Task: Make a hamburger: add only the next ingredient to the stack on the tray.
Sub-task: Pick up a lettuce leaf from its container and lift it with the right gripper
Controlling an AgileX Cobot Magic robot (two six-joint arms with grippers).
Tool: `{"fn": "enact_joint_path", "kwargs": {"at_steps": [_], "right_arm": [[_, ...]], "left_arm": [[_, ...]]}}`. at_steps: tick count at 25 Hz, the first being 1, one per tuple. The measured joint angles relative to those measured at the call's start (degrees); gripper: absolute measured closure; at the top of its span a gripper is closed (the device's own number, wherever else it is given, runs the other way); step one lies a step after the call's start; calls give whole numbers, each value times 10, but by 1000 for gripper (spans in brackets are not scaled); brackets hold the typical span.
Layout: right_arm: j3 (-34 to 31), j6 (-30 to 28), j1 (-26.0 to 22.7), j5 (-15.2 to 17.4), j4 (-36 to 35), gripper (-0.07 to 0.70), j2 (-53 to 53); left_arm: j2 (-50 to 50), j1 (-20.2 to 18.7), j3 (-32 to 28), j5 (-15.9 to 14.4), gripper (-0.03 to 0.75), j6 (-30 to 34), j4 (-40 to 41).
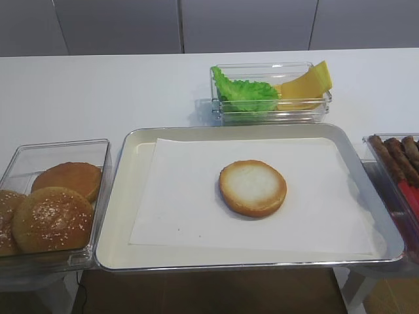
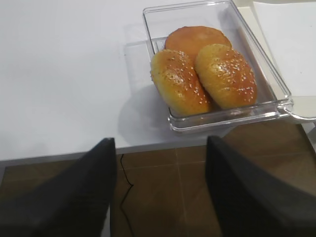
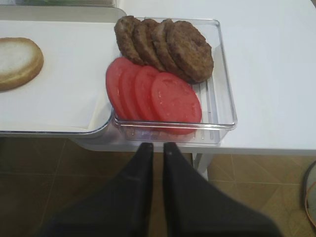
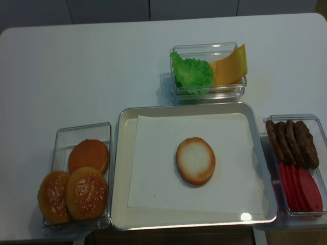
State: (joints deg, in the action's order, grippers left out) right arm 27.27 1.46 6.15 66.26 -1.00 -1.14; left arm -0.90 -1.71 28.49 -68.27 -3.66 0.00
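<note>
The right gripper (image 3: 157,144) is hanging with fingers nearly touching, empty, below the tomato slices (image 3: 154,96); the left gripper (image 2: 160,148) is gaping wide – holding nothing. The lettuce leaf (image 4: 191,72) is sitting in its clear box at 12 o'clock of the tray (image 4: 118,168), where the bun half (image 4: 195,160) is lying.

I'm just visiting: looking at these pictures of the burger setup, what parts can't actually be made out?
- Lettuce leaf: both overhead views show it bunched in its clear box beside the cheese slices, so its full outline is hidden.
- Patties and tomato slices: cut off by the right edge in the first overhead view.
- Both hands: absent from the overhead views; each wrist view shows only dark, blurred fingers, right, left.
</note>
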Motion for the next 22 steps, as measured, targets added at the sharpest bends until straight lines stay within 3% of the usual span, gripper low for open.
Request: {"fn": "enact_joint_path", "kwargs": {"at_steps": [22], "right_arm": [[0,-2,0,0,0,605,0]], "left_arm": [[0,0,0,0,290,-1,0]]}}
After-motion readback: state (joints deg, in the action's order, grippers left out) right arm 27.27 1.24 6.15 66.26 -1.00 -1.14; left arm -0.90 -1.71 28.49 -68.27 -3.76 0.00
